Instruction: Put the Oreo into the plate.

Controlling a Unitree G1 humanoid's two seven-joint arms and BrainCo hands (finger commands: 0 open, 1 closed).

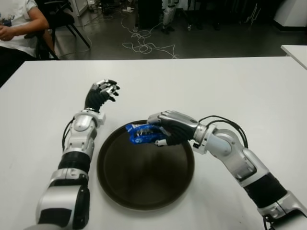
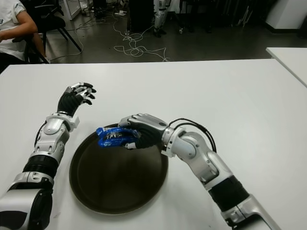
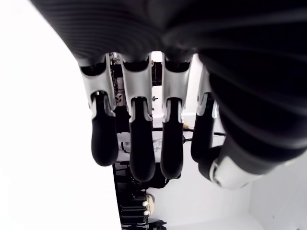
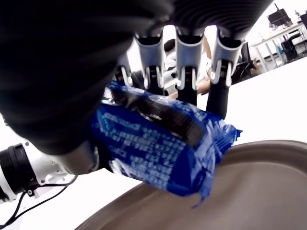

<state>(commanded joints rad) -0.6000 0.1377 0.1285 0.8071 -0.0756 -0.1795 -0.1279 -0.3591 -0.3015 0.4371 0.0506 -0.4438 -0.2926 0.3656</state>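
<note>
A blue Oreo packet (image 1: 140, 133) is held just above the far rim of a dark round plate (image 1: 144, 182) on the white table (image 1: 230, 91). My right hand (image 1: 165, 129) is shut on the packet, fingers over its top and thumb below, as the right wrist view shows with the Oreo packet (image 4: 163, 143) over the plate (image 4: 249, 191). My left hand (image 1: 101, 93) shows over the table to the left of the plate, fingers relaxed and holding nothing.
A person sits beyond the table's far left corner (image 1: 19, 24). Loose cables (image 1: 144, 45) lie on the floor behind the table. Another white table (image 1: 295, 52) edges in at the far right.
</note>
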